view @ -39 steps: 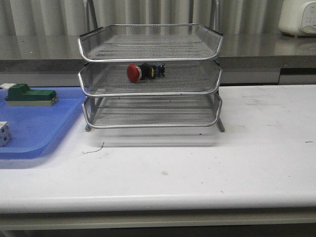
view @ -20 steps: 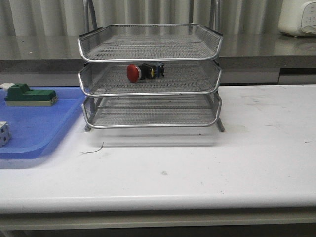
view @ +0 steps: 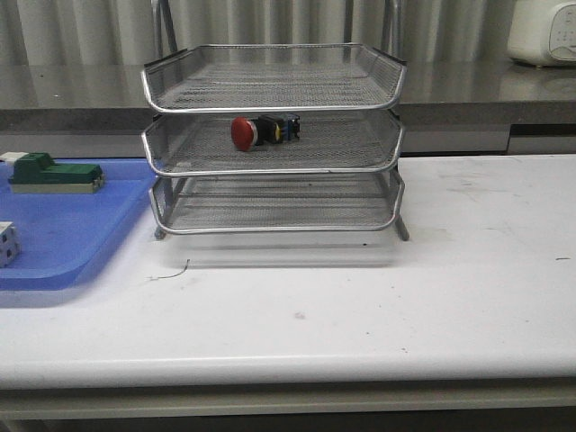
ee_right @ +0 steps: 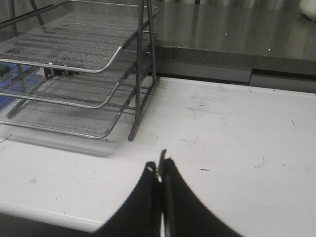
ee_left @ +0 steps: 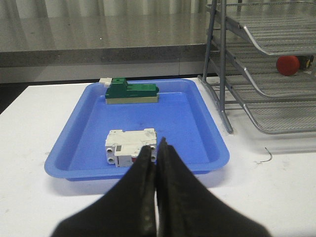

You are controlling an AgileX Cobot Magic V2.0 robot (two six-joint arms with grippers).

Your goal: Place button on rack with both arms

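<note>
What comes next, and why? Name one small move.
Probably none but holding both arms back: the button already lies on the rack's middle tier, and the left gripper and right gripper are shut, empty, clear of it.

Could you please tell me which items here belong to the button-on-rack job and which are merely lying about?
Belonging to the job:
- button, lying on the middle tier
- rack
- left hand, shut
- right hand, shut

Lying about:
- blue tray
- green block
- white breaker
</note>
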